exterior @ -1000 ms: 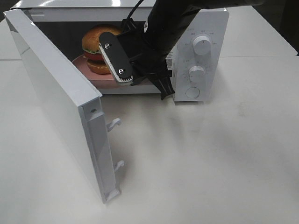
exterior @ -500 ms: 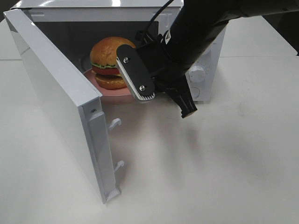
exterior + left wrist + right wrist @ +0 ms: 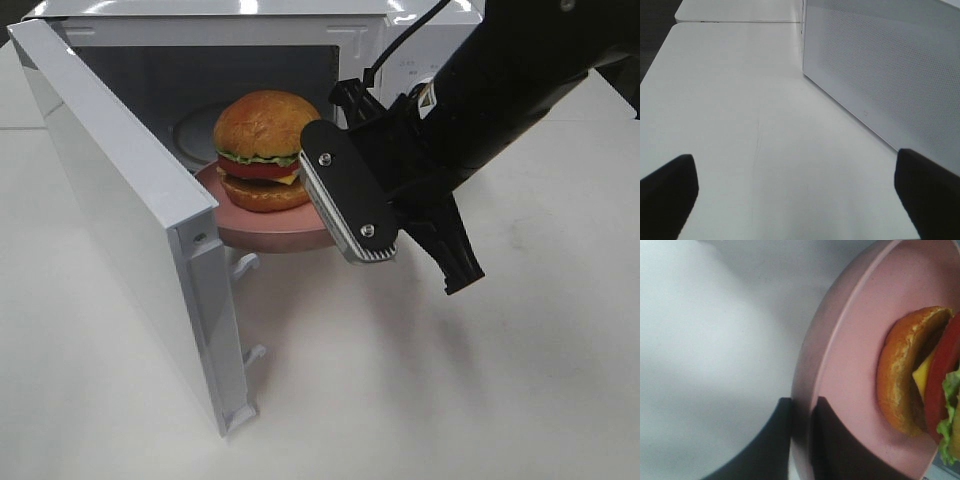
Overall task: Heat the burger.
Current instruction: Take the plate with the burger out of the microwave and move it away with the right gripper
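The burger [image 3: 262, 150] is carried on the pink plate [image 3: 275, 225], whose rim is pinched in the nearly shut right tool [image 3: 801, 440], at the microwave [image 3: 230, 40] mouth above the surface [image 3: 400, 380]. The door [image 3: 120, 220] is not closed, and whether heating is done cannot be told. The left tool [image 3: 800, 185] is held wide open, empty.

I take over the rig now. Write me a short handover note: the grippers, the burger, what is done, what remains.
Right gripper: shut on the rim of the pink plate.
Left gripper: open, empty, beside the microwave.
The burger sits on the plate, at the mouth of the open microwave.
Done: door open, plate gripped.
Left: whether the burger is already heated cannot be told; check that, then close the door.
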Available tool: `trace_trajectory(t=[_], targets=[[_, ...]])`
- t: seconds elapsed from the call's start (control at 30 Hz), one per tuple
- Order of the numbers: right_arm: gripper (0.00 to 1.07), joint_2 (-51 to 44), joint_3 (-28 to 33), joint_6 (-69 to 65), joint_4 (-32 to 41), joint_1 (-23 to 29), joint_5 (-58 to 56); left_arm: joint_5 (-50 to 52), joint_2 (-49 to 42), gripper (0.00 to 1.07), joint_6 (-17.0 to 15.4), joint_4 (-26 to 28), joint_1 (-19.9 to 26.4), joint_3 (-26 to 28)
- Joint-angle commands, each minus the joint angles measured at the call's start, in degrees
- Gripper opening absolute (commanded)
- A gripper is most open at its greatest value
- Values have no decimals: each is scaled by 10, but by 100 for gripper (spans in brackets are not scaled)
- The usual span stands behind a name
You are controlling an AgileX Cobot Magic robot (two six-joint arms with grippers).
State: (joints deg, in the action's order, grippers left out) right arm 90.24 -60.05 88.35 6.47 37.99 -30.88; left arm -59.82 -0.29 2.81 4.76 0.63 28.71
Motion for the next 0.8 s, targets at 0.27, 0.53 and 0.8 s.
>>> trace_trajectory(t=[0.27,0.53,0.8], targets=[[0,-91,65,11,9,11,37,5,-13,100,0,2,2,-2],[0,-159,116,9,7,11,36,5,-13,100,0,2,2,-2],[0,-221,157,-1,6,11,28,5,-13,100,0,2,2,-2]])
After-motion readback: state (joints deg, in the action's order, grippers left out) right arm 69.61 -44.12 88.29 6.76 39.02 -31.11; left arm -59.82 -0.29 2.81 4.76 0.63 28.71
